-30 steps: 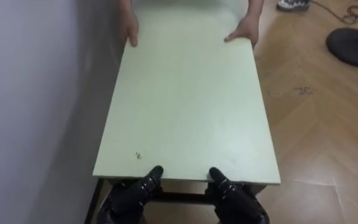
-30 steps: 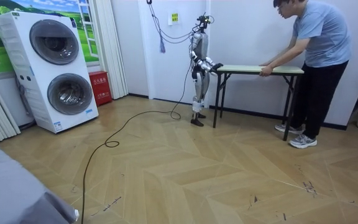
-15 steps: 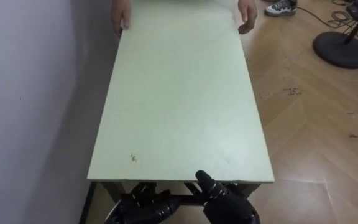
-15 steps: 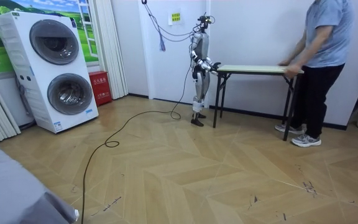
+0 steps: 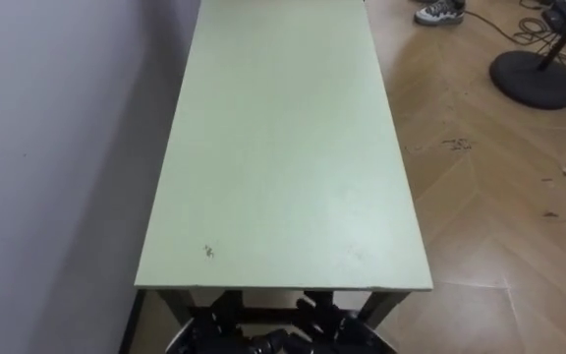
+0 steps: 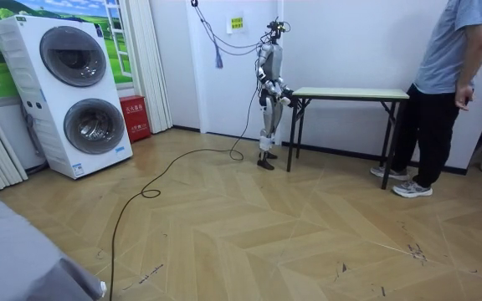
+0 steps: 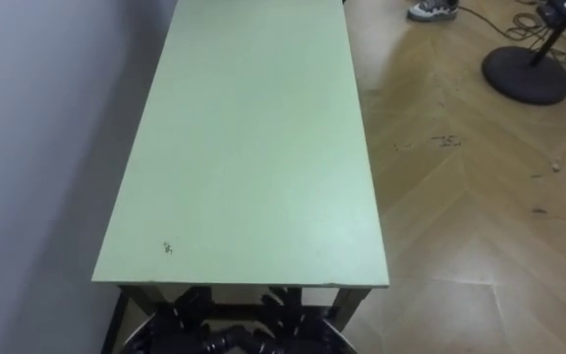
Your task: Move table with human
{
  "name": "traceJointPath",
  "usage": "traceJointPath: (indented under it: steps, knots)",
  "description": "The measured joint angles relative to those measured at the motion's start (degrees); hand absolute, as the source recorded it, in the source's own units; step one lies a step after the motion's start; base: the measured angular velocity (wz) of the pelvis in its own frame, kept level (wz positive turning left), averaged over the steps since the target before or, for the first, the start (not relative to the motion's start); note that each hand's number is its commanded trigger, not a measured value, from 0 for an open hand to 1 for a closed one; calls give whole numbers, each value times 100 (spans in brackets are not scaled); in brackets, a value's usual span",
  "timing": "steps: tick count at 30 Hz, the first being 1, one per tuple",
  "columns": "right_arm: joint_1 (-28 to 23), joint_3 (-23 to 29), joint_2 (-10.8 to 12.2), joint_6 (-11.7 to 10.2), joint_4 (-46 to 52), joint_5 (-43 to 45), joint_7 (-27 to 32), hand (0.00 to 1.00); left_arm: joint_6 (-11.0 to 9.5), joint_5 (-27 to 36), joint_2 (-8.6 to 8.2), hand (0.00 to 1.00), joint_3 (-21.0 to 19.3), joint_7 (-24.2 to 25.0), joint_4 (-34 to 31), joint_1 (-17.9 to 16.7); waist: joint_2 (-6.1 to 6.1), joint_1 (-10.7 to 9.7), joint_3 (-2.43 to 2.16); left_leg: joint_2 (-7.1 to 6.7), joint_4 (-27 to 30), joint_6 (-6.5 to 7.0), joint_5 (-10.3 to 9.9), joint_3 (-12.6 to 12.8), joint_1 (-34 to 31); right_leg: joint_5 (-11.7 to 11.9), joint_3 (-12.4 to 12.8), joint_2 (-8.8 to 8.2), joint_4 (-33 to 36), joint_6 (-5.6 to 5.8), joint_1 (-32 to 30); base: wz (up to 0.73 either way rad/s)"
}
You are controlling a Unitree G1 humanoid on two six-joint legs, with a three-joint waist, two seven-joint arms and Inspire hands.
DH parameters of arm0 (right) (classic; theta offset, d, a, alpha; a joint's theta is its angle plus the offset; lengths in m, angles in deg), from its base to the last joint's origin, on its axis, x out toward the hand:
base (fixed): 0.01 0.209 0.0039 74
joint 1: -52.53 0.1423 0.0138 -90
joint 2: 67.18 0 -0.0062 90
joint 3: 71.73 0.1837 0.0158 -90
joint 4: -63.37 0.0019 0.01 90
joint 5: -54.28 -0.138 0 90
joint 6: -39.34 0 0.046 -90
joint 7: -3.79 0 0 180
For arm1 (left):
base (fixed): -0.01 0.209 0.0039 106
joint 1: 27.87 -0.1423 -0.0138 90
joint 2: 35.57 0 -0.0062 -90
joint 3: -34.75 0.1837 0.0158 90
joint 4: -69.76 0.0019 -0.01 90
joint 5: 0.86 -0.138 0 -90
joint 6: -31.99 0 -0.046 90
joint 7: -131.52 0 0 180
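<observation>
A long table (image 5: 283,147) with a pale green top and dark legs stands on the floor, its left side against the wall. I stand at its near short end (image 6: 294,90). My left hand (image 5: 226,323) and right hand (image 5: 334,320) hang just below that edge, fingers stretched out, holding nothing and off the top. The person (image 6: 446,67) stands upright at the far end with arms down and hands off the table. One of the person's shoes (image 5: 438,12) shows beyond the far end.
A grey wall (image 5: 57,147) runs along the table's left side. A round black stand base (image 5: 531,77) sits on the wood floor at the far right. Stacked washing machines (image 6: 78,92) and a red box (image 6: 134,117) stand at the room view's left.
The person has let go of the far end and straightened up. Both my hands have come off the near edge, opened and dropped below it.
</observation>
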Motion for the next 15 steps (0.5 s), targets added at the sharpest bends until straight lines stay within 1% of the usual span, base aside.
traceJointPath:
  steps: [2,5,7,9,12,13,15]
  knots:
    - [162,-63,-56,22,-362,635,69,0,80,-391,57,0,-4,-1,202,27,-13,9,-11,1,23,-1,1,12,12,-1,-1,1,-1,1,12,0]
    - [249,-104,-159,94,-751,1000,260,0,96,-620,79,0,-24,-52,449,21,-15,36,-19,-3,20,0,0,19,62,-8,-9,-1,2,13,41,0]
    - [254,-97,-183,107,-917,1087,384,0,99,-757,87,0,-49,-152,632,29,-18,82,-21,-3,20,0,0,0,62,-10,-10,-1,1,16,43,0]
    - [279,-80,-183,92,-1132,1126,497,0,103,-960,84,0,-121,-270,886,80,-21,107,-21,-1,14,-2,-1,2,82,-11,-71,0,-8,17,69,0]
    - [409,64,-154,90,-1600,1156,758,0,93,-1215,92,0,-440,-586,1358,111,-47,74,-16,3,4,-9,-6,-13,93,-11,-108,0,-15,17,111,3]
    - [416,111,-153,90,-1660,1131,811,0,77,-1219,92,0,-482,-661,1443,114,-47,76,-16,1,4,-9,-7,-22,103,-12,-112,-1,-15,17,123,5]
    - [459,264,-124,33,-1943,1007,933,0,-35,-1265,62,0,-669,-831,1823,127,-61,77,-11,1,-13,-6,-10,-43,154,-17,-123,-3,-15,21,169,0]
